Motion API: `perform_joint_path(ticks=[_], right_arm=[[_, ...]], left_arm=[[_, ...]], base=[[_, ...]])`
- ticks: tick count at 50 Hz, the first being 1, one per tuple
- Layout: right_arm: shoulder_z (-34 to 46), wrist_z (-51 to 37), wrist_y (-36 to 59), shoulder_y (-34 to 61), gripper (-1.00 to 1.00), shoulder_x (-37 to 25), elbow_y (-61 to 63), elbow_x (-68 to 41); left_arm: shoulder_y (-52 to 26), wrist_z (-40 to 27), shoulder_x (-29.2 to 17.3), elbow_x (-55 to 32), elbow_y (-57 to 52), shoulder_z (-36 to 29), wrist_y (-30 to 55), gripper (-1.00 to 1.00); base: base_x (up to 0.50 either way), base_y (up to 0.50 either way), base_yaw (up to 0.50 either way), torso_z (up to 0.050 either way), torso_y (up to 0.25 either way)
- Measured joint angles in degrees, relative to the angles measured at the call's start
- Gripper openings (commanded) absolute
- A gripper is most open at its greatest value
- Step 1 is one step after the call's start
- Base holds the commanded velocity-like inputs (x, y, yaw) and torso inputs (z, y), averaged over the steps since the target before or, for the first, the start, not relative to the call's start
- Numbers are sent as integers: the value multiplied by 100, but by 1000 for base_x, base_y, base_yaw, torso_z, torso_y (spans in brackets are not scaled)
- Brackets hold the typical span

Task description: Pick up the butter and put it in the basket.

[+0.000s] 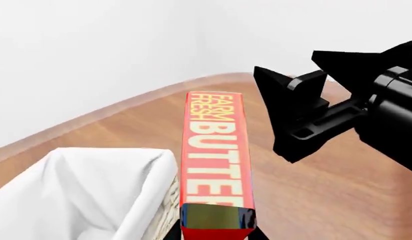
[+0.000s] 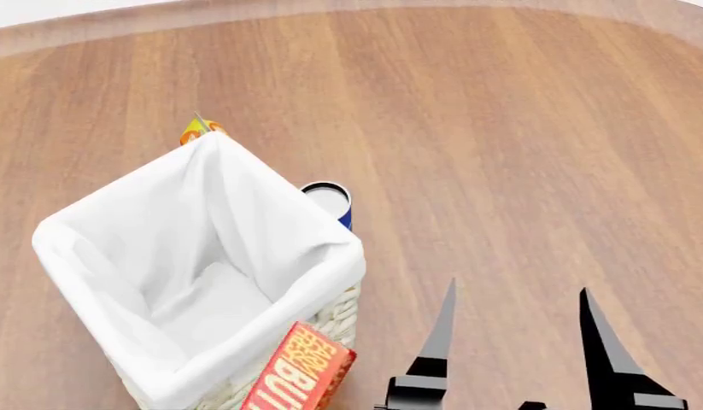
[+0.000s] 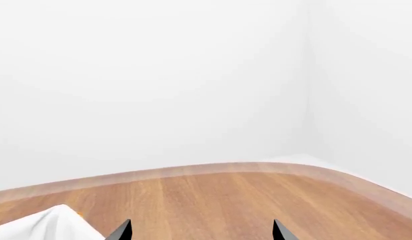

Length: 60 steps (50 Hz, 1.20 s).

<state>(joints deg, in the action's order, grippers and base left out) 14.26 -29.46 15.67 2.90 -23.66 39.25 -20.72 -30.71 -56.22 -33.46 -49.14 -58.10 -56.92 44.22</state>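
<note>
table (image 2: 534, 128): wood grain planks, smooth, kinda satin sheen
basket (image 2: 328, 320): pale woven wicker, rough looking
basket lining (image 2: 203, 256): white cloth, soft and matt, folded over the rim
butter (image 1: 216, 150): red printed carton, smooth, end face looks glossy
right gripper (image 2: 517, 342): flat black, hard plastic or metal, can't tell which

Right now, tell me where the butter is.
In the head view the butter sits at the bottom edge, against the basket at its near corner, left of the open right gripper; the left gripper holds it.
</note>
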Motion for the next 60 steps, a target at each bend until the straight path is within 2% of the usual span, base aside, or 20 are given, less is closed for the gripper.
perform_joint_path(ticks=[14, 29, 49, 60], right_arm=[[23, -17, -1, 16, 100, -15, 2, -12], [23, -39, 3, 23, 100, -44, 42, -46], [-64, -85, -14, 15, 100, -95, 94, -139], [-71, -91, -38, 19, 100, -106, 79, -168]], left_arm=[[-1511, -1030, -441, -1355, -31, -522, -329, -100], [-2787, -1203, -977, -2659, 299, -329, -410, -100], [-4449, -820, -1513, -4114, 1006, 135, -11, -100], [-5193, -225, -1581, -4526, 1729, 297, 315, -100]], base=[[0, 0, 0, 1, 1], [0, 0, 0, 0, 1], [0, 0, 0, 1, 1], [0, 0, 0, 1, 1]])
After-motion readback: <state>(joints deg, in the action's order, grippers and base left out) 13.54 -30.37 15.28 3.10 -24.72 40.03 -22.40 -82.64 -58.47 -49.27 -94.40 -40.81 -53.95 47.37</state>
